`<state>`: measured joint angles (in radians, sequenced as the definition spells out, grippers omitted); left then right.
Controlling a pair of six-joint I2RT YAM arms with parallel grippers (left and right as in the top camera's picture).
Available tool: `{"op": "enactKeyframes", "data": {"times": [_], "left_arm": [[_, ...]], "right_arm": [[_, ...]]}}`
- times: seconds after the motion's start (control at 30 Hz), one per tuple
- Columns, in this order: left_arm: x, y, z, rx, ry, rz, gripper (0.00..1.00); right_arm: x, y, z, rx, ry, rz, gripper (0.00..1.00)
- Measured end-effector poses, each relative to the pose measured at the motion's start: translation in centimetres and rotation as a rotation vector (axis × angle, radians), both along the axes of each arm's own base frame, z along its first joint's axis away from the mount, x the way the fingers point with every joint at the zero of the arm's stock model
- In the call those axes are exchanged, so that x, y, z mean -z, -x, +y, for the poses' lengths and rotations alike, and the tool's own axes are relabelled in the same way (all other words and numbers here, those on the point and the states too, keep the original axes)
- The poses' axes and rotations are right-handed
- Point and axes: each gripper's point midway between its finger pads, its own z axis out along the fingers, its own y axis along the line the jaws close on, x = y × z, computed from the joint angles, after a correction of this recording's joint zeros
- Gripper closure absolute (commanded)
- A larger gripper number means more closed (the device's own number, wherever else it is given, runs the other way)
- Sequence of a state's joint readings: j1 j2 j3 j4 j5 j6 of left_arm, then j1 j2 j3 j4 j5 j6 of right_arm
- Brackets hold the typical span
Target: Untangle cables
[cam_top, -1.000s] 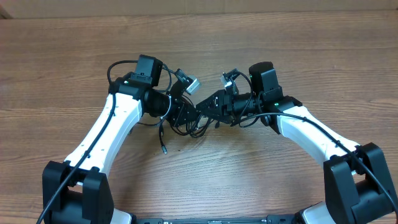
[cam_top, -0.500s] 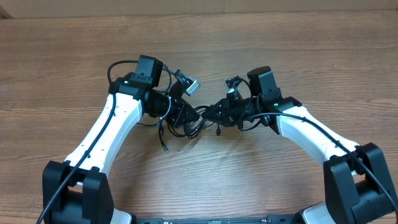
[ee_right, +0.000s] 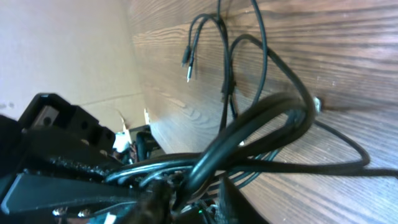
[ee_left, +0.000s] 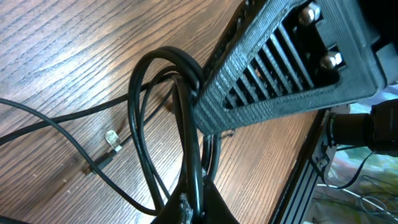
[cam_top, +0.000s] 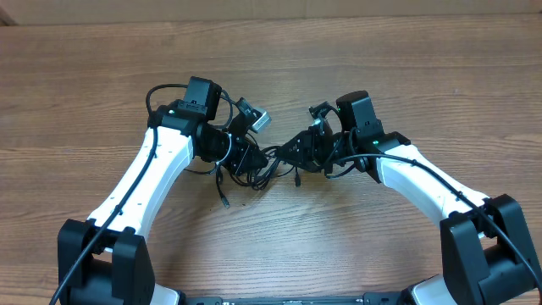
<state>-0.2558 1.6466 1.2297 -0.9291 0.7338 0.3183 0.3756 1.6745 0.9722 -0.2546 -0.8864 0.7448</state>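
**Tangle drawn out between the claws, not yet apart**

Compared with a second ago: right gripper pulled back toward its own side, away from the left gripper. That has stretched the cables into a short bridge across the gap, rather than leaving them bunched under both wrists. Hardly any further shift over the last half second.

Clamped tight with the left gripper on a few strands. In the left wrist view, seen running together into the dark tip at the bottom edge. Cannot tell about the right gripper. A thick loop draped right against its fingers in the right wrist view, but too dark there to say whether pinched or merely hooked.

Cables to be found at the middle of the wooden table, touching both grippers, with loops sagging toward the near edge. One silvery-tipped plug end lying loose on the wood, near-side of the left gripper. A second plug end dangling just below the right one.

Judged early in the task: loops wound through one another, no cord lying free by itself. The small gain in spread shows where strands cross, nothing more. Likely to need a wider pull or a fresh grip on a single strand. Some risk of cinching the knot tighter by hauling on both sides of one bundle
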Motion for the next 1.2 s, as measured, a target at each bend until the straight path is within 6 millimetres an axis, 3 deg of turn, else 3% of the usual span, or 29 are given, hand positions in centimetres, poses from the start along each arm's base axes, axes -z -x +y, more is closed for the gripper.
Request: {"op": "enactKeyframes", "data": {"times": [0.43,0.93,1.2], "left_arm": [[0.1,0.0,0.2,-0.003,-0.012,-0.001,0.96],[0.1,-0.3,0.1,-0.003,-0.008,-0.013,0.96],[-0.3,-0.2,-0.3,0.004,0.024,-0.011,0.96]], "right_arm": [[0.2,-0.7,-0.7,0.025,0.014,-0.011,0.72],[-0.5,0.2,-0.2,-0.004,-0.034,0.032,0.72],[0.0,1.0,1.1,-0.013,-0.001,0.041,0.72]]}}
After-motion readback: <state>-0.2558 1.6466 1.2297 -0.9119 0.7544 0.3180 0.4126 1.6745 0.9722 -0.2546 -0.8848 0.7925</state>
